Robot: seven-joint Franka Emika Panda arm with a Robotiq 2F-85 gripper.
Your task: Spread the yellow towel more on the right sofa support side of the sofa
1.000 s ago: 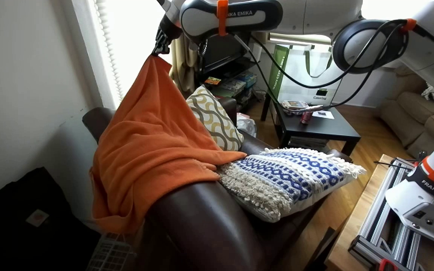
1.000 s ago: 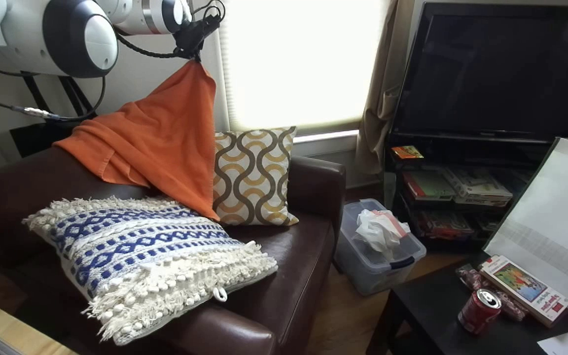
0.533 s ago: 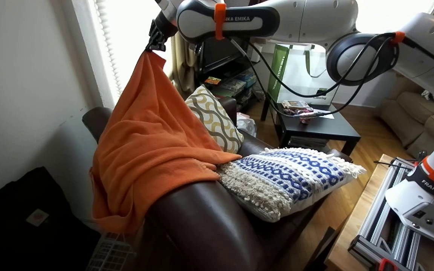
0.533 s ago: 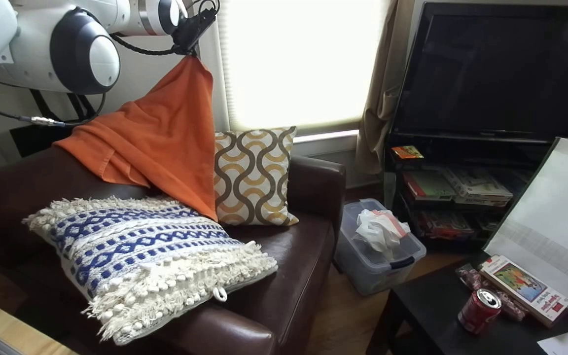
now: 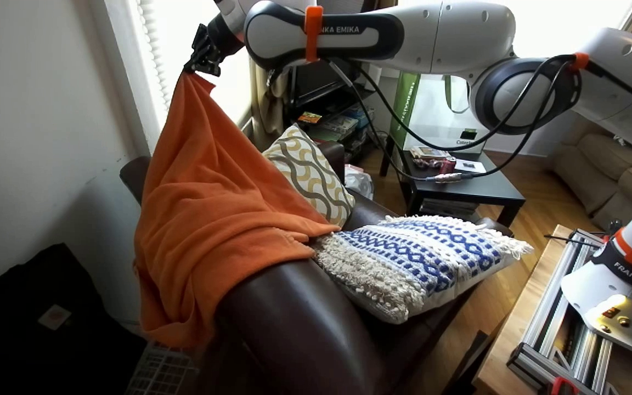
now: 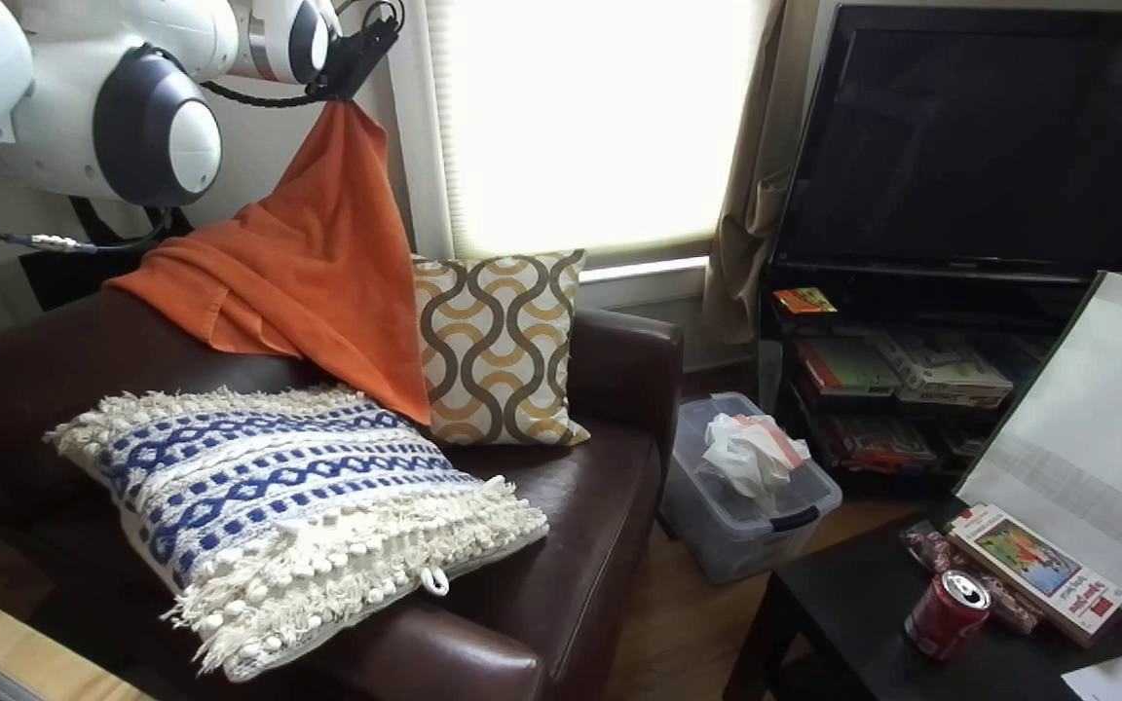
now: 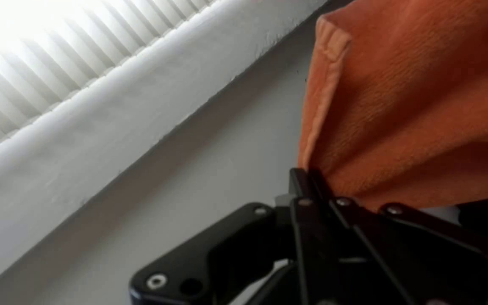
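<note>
My gripper point(image 7: 307, 174) has the towel point(image 5: 212, 208) pinched at one edge; the wrist view shows the tips pressed together on the cloth. That end stands up in a peak near the window point(image 6: 590, 127). The rest lies over the padded support point(image 5: 294, 307) of the sofa point(image 6: 571, 492), bunched in folds, with one point hanging down by the fringed cushion point(image 6: 308, 477) and the curvy cushion point(image 6: 498, 346). I'd call the job partway: a good share of the leather is covered, but a long stretch of the support is bare in both exterior views and the lifted end isn't laid down yet. Exactly which part counts as the right side, I can't tell from here. What's left, by my reckoning: carry this end across, lower it, let go, smooth the folds.
</note>
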